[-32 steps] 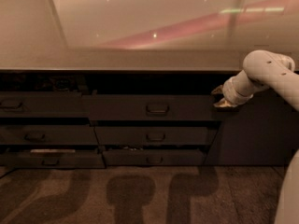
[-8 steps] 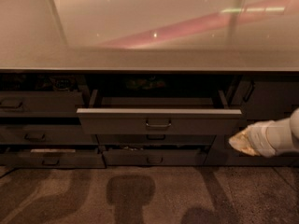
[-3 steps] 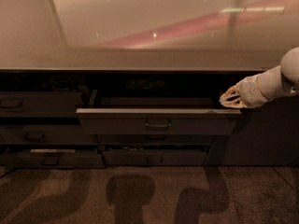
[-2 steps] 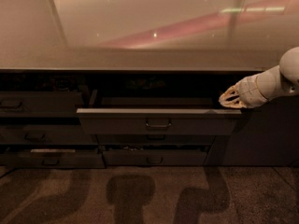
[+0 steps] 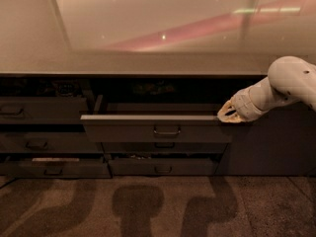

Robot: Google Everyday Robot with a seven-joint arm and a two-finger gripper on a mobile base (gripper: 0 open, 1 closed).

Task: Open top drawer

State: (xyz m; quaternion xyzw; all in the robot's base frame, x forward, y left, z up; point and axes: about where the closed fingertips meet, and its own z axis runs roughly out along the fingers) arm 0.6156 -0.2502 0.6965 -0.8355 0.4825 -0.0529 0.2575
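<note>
The top drawer (image 5: 148,130) is pulled out from the cabinet. Its long dark grey-brown front has a small loop handle (image 5: 167,131) at the centre, and the grey inner tray (image 5: 158,108) shows behind it. My gripper (image 5: 227,113) comes in from the right on a white arm (image 5: 286,85). It sits at the right end of the drawer's top edge, right of the handle. I cannot tell whether it touches the drawer.
Shut drawers of the same look stand at the left (image 5: 42,110) and below (image 5: 163,167). A pale countertop (image 5: 148,63) runs above them. A plain cabinet panel (image 5: 269,142) is at the right. The carpet floor (image 5: 148,206) carries dark shadows.
The drawer, shut at first, now stands pulled out. My gripper has risen from low at the right to the drawer's right top corner, shifting slightly left and down in the last second.
</note>
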